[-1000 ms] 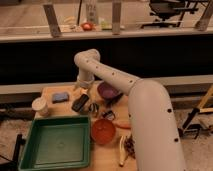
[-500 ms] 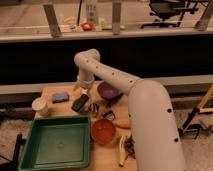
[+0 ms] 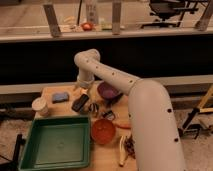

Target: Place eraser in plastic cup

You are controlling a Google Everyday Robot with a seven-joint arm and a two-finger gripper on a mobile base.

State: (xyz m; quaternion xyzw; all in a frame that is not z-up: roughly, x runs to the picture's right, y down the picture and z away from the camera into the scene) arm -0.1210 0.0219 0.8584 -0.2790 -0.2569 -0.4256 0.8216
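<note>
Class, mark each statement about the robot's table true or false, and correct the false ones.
1. The green tray fills the front left of the table. True.
2. The plastic cup stands inside the tray. False: it stands on the table just behind the tray, near the left edge.
3. The purple bowl is nearer the front edge than the red bowl. False: the purple bowl is farther back.
4. The gripper is over the back of the table, between the blue sponge and the purple bowl. True.
5. The banana lies in the red bowl. False: it lies on the table beside it.
</note>
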